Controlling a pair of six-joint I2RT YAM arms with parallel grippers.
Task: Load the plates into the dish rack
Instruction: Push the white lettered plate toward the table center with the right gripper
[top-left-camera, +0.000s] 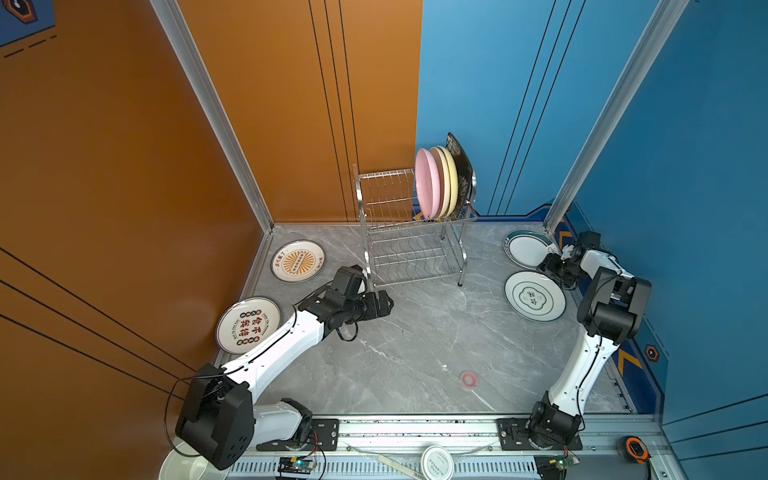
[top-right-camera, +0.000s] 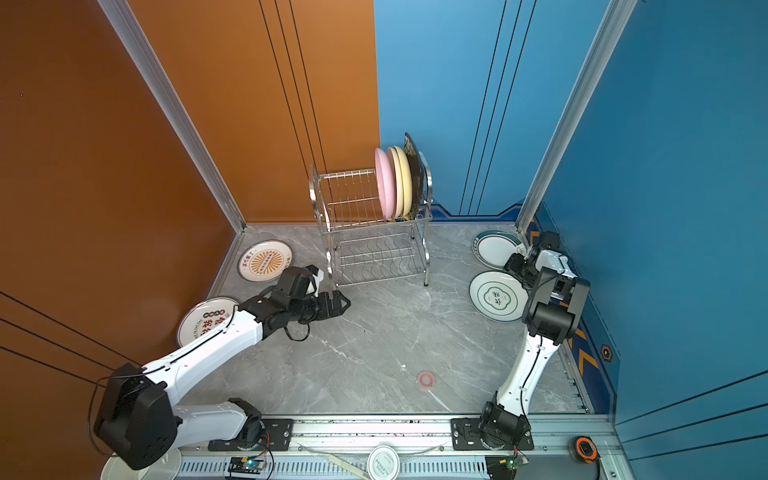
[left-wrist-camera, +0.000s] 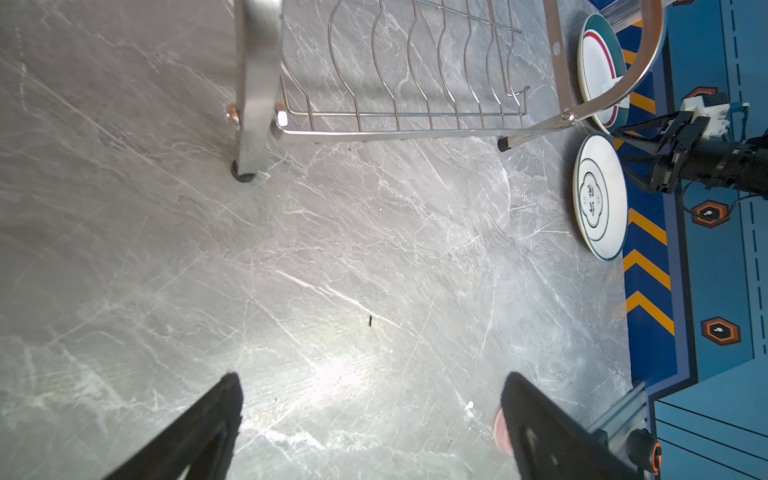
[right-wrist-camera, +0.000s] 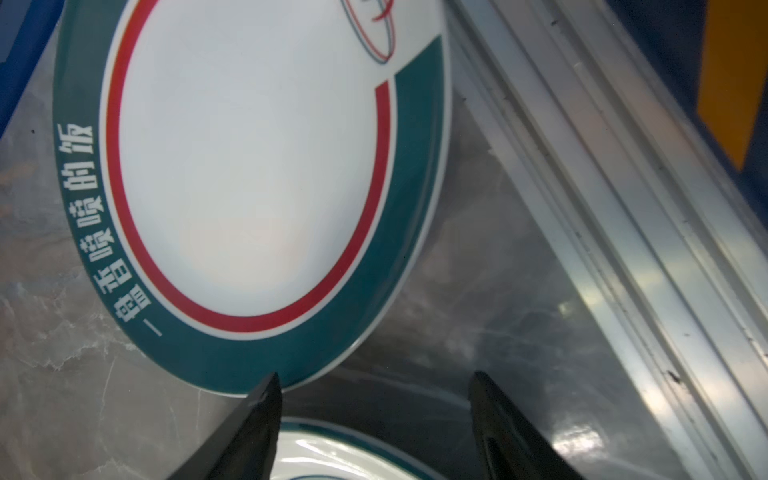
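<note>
The steel dish rack (top-left-camera: 415, 249) (top-right-camera: 374, 249) stands at the back, with a pink plate (top-left-camera: 428, 183), two cream-yellow plates (top-left-camera: 449, 183) and a black floral plate (top-left-camera: 461, 162) upright in its top tier. Two orange-print plates (top-left-camera: 298, 261) (top-left-camera: 245, 326) lie flat at the left. At the right lie two teal-rimmed plates, the far one (top-left-camera: 525, 247) (right-wrist-camera: 249, 166) and the near one (top-left-camera: 534, 301) (right-wrist-camera: 332, 453). My right gripper (top-left-camera: 542, 266) (right-wrist-camera: 375, 376) hangs open between them, one finger at the far plate's rim. My left gripper (top-left-camera: 388, 305) (left-wrist-camera: 372, 378) is open and empty by the rack's front leg.
A small pink ring (top-left-camera: 468, 379) lies on the marble toward the front. On the front rail sit a round white lid (top-left-camera: 437, 462) and an orange tape measure (top-left-camera: 636, 449). An aluminium frame rail (right-wrist-camera: 623, 208) runs close beside the right gripper.
</note>
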